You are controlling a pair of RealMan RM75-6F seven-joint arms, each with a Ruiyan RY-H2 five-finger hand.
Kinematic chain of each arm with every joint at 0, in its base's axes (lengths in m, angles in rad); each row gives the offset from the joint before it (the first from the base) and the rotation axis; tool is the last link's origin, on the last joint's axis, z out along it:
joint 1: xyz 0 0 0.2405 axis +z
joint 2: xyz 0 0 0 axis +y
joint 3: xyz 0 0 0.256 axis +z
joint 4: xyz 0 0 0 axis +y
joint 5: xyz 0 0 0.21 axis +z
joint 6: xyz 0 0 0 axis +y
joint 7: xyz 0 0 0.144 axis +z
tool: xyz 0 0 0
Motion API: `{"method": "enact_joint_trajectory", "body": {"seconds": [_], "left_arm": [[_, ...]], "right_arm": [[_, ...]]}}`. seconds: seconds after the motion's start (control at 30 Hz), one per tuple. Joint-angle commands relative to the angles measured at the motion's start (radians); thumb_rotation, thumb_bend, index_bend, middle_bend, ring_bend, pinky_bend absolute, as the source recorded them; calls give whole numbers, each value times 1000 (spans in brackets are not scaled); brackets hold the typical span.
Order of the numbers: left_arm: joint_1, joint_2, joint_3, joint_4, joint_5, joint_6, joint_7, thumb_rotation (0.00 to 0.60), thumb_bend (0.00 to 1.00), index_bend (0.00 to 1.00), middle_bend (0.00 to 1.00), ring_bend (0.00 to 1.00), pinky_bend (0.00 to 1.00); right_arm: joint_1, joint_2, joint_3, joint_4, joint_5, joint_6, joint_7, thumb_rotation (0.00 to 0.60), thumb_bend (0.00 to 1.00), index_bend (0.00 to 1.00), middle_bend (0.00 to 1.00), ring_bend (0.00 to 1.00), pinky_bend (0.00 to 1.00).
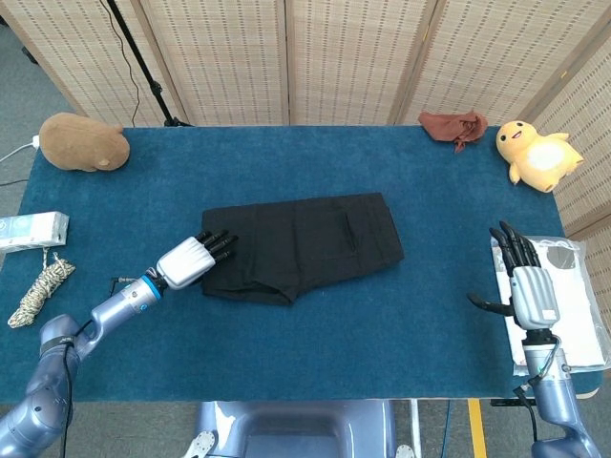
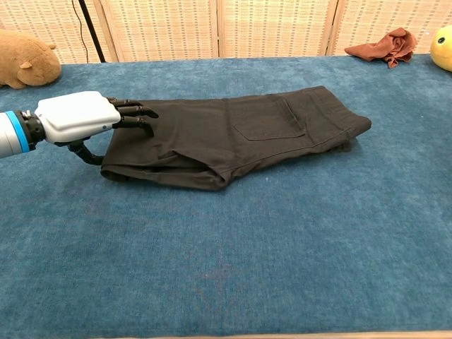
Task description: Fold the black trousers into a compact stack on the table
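left hand [image 1: 187,261] lies on its side, fingers [image 2: 134,110] curled on the 9 o'clock end of the black trousers [image 1: 304,245], grasping nothing | right hand [image 1: 528,289] released, fingers apart, at the bench's [image 1: 382,343] 3 o'clock edge | trousers folded mid-bench | brown plush toy [image 1: 84,142] at 10 o'clock | yellow duck [image 1: 537,155] at 2 o'clock

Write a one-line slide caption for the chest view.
White robot left hand rests its dark fingers on the folded black trousers lying on the blue table.
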Motion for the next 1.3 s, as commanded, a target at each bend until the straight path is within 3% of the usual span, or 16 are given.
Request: {"method": "enact_joint_trajectory", "body": {"seconds": [0.03,0.27,0.63,0.9,1.3], "left_arm": [[-3,-3,-2,1,-2,-4,2,600,502,323,166,119,246],[-8,-7,-9,3,-7,-1,1,600,579,404,240,183,295],[-10,-13,-17,12,-14,10,11,600,611,665,516,426,432],[-8,-11,-10,15,-7,12,19,600,613,700,543,442,443],[73,94,10,16,6,98,12,600,612,703,544,446,445]], "right_arm": [[-1,1,1,-1,0,3,0,600,0,0,0,0,68],[-2,2,0,-3,-3,4,1,600,0,0,0,0,68],[-3,4,-1,-5,-7,10,3,600,0,0,0,0,68],[-4,5,-2,-8,-10,12,3,600,0,0,0,0,68],[0,-1,-8,-8,-14,3,-2,600,0,0,0,0,68]]}}
